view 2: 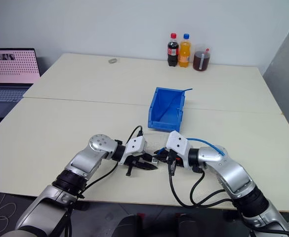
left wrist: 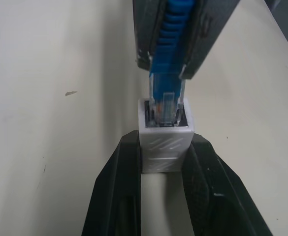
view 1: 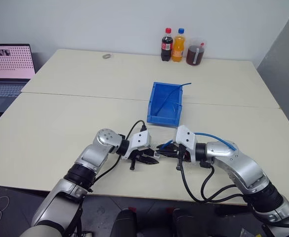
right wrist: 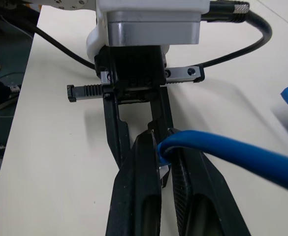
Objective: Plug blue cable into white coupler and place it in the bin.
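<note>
In the left wrist view the white coupler is pinched between my left gripper's black fingers. The clear plug of the blue cable stands in its socket opening. My right gripper is shut on the cable just behind the plug, facing my left gripper tip to tip above the table's near part. The rest of the cable arcs back over my right forearm. The blue bin stands just beyond both grippers, with a thin darker blue wire in it.
Two drink bottles and a jar of dark liquid stand at the table's far edge. A small ring-like thing lies at the far left. An open laptop sits on a side desk to the left.
</note>
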